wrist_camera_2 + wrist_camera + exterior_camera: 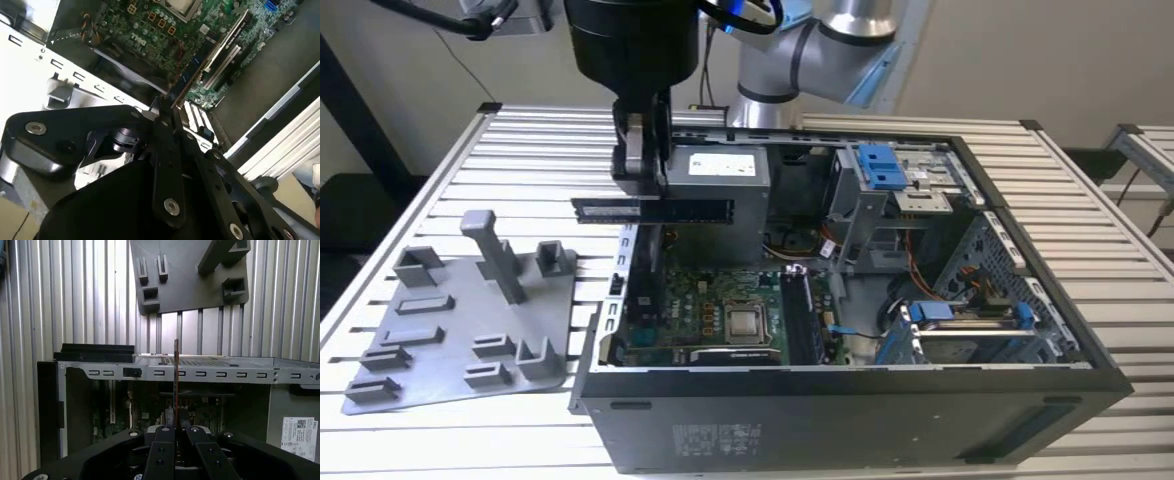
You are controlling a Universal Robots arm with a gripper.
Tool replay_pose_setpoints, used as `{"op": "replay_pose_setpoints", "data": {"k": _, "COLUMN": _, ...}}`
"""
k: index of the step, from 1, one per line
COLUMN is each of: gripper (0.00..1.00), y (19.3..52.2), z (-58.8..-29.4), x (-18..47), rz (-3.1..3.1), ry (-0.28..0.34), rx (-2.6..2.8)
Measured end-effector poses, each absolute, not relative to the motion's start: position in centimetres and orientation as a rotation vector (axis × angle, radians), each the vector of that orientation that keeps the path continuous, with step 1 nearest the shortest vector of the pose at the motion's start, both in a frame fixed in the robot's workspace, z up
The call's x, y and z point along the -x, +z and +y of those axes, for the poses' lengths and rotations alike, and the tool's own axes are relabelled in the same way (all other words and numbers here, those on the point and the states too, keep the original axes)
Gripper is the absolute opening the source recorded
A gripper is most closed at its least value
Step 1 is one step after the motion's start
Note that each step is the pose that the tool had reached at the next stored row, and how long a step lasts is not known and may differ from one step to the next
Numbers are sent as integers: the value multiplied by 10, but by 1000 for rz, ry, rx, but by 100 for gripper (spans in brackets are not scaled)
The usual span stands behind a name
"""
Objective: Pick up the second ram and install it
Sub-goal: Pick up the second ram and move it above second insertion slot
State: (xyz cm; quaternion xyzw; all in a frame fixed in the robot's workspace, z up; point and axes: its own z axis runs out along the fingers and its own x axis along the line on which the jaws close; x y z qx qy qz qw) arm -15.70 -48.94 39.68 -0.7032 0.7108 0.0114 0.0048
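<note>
Slatted white metal forms the surface, which carries an open computer case and, at the exterior view's left, a grey tray with upright pegs.

Tool: hangs on the arm above the case wall nearest the tray, fingers pointing down. Its fingers are clamped together on the ram.

Ram: a dark, narrow stick held level and clear of the case, well above the motherboard. In the exterior view both ends project past the fingers, the longer part toward the power supply.

In the first wrist view the ram appears edge-on, running straight out from the tool across the case's rim. In the second wrist view it extends from the tool above the board, near the memory slots.

Tray: no stick visible in its slots.
</note>
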Motion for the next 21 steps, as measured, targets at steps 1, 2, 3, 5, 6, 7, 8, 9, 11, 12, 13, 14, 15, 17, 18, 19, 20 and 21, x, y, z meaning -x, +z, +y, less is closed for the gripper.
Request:
{"op": "replay_pose_setpoints", "data": {"k": 1, "gripper": 14, "y": 397, "z": -489, "x": 157, "rz": 2236, "ry": 36, "rx": 2193}}
{"op": "replay_pose_setpoints", "data": {"k": 2, "gripper": 14, "y": 397, "z": -489, "x": 156, "rz": 2244, "ry": 36, "rx": 2184}}
{"op": "replay_pose_setpoints", "data": {"k": 3, "gripper": 14, "y": 397, "z": -489, "x": 156, "rz": 2253, "ry": 36, "rx": 2175}}
{"op": "replay_pose_setpoints", "data": {"k": 5, "gripper": 14, "y": 397, "z": -489, "x": 153, "rz": 2258, "ry": 35, "rx": 2169}}
{"op": "replay_pose_setpoints", "data": {"k": 6, "gripper": 14, "y": 397, "z": -489, "x": 150, "rz": 2259, "ry": 36, "rx": 2169}}
{"op": "replay_pose_setpoints", "data": {"k": 7, "gripper": 14, "y": 397, "z": -489, "x": 146, "rz": 2259, "ry": 36, "rx": 2169}}
{"op": "replay_pose_setpoints", "data": {"k": 8, "gripper": 14, "y": 397, "z": -489, "x": 141, "rz": 2259, "ry": 36, "rx": 2170}}
{"op": "replay_pose_setpoints", "data": {"k": 9, "gripper": 14, "y": 397, "z": -489, "x": 137, "rz": 2259, "ry": 37, "rx": 2170}}
{"op": "replay_pose_setpoints", "data": {"k": 11, "gripper": 14, "y": 397, "z": -489, "x": 129, "rz": 2260, "ry": 38, "rx": 2170}}
{"op": "replay_pose_setpoints", "data": {"k": 12, "gripper": 14, "y": 397, "z": -489, "x": 124, "rz": 2260, "ry": 38, "rx": 2170}}
{"op": "replay_pose_setpoints", "data": {"k": 13, "gripper": 14, "y": 397, "z": -489, "x": 120, "rz": 2260, "ry": 39, "rx": 2171}}
{"op": "replay_pose_setpoints", "data": {"k": 14, "gripper": 14, "y": 397, "z": -489, "x": 115, "rz": 2260, "ry": 39, "rx": 2171}}
{"op": "replay_pose_setpoints", "data": {"k": 15, "gripper": 14, "y": 397, "z": -489, "x": 111, "rz": 2260, "ry": 39, "rx": 2171}}
{"op": "replay_pose_setpoints", "data": {"k": 17, "gripper": 14, "y": 397, "z": -489, "x": 102, "rz": 2261, "ry": 40, "rx": 2171}}
{"op": "replay_pose_setpoints", "data": {"k": 18, "gripper": 14, "y": 397, "z": -489, "x": 97, "rz": 2261, "ry": 41, "rx": 2171}}
{"op": "replay_pose_setpoints", "data": {"k": 19, "gripper": 14, "y": 397, "z": -489, "x": 93, "rz": 2261, "ry": 41, "rx": 2172}}
{"op": "replay_pose_setpoints", "data": {"k": 20, "gripper": 14, "y": 397, "z": -489, "x": 88, "rz": 2261, "ry": 41, "rx": 2172}}
{"op": "replay_pose_setpoints", "data": {"k": 21, "gripper": 14, "y": 397, "z": -489, "x": 84, "rz": 2262, "ry": 42, "rx": 2172}}
